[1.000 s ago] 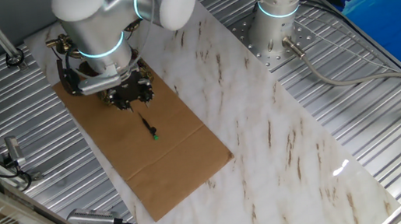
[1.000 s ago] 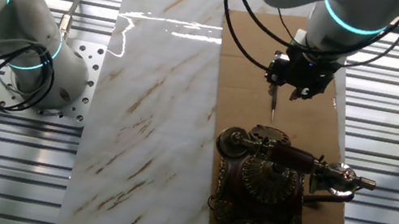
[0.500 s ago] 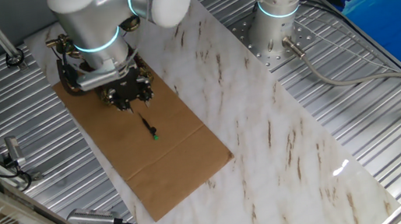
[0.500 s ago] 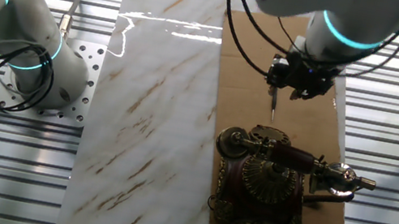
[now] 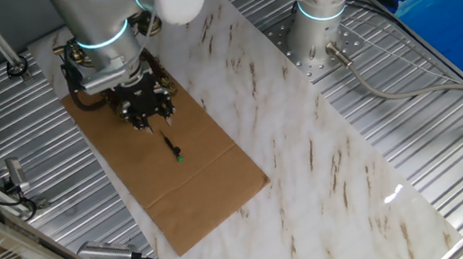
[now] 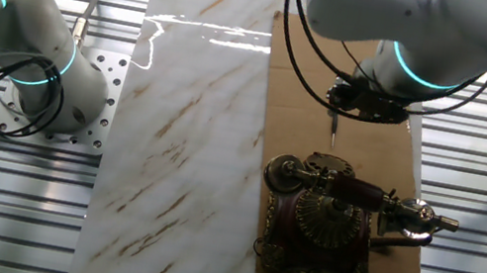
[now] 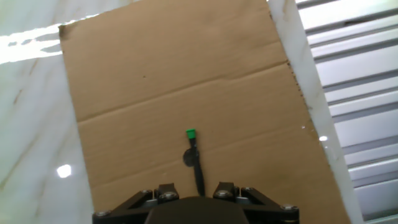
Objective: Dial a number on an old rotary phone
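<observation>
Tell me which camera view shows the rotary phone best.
The other fixed view: the old rotary phone is seen whole there, dial and handset uncovered, on the cardboard. In the one fixed view the arm hides nearly all of it. The hand view shows cardboard and the green-tipped stick.

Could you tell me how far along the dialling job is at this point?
Done: the gripper holds the stick. In hand: it hangs above the cardboard, short of the phone. Left: all the dialling; the stick's tip is not at the dial.
</observation>
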